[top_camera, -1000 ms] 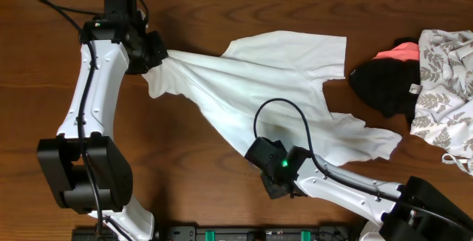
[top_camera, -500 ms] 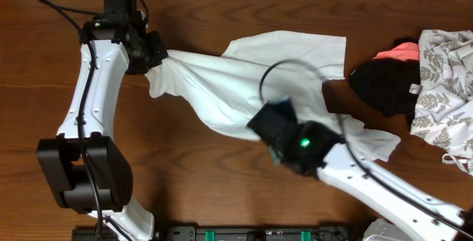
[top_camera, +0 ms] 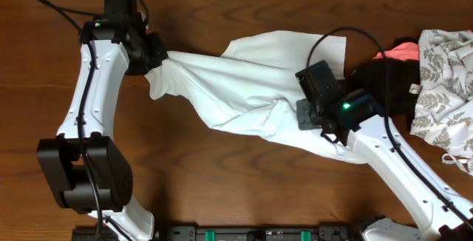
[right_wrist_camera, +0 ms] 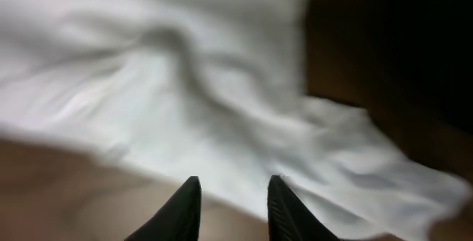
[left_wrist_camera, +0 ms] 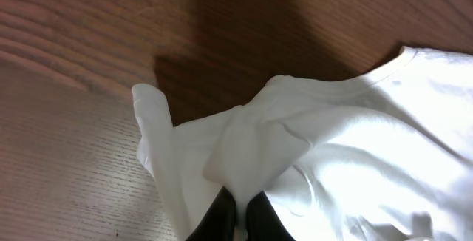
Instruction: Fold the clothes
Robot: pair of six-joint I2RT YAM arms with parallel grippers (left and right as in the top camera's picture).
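1. Clamped fully shut at the left fingers [left_wrist_camera: 238, 217] on a bunched corner of the T-shirt [top_camera: 251, 86]. Could slip free under a harder pull toward the upper left, with only a small fold pinched.
2. Parted a little at the right fingers [right_wrist_camera: 233, 191], gripping nothing, well above the shirt's right half. Could snag or rumple the cloth beneath if dropped carelessly.
3. Might also brush the dark garment [top_camera: 380, 86] and patterned cloth [top_camera: 443, 78] at the right edge, dragging them onto the shirt.
4. Stretched in creases across the upper middle of the counter [top_camera: 222, 189], not yet folded.
5. Left wrist at upper left, arm running down to lower left. Right wrist right of centre, arm slanting to the lower right corner.
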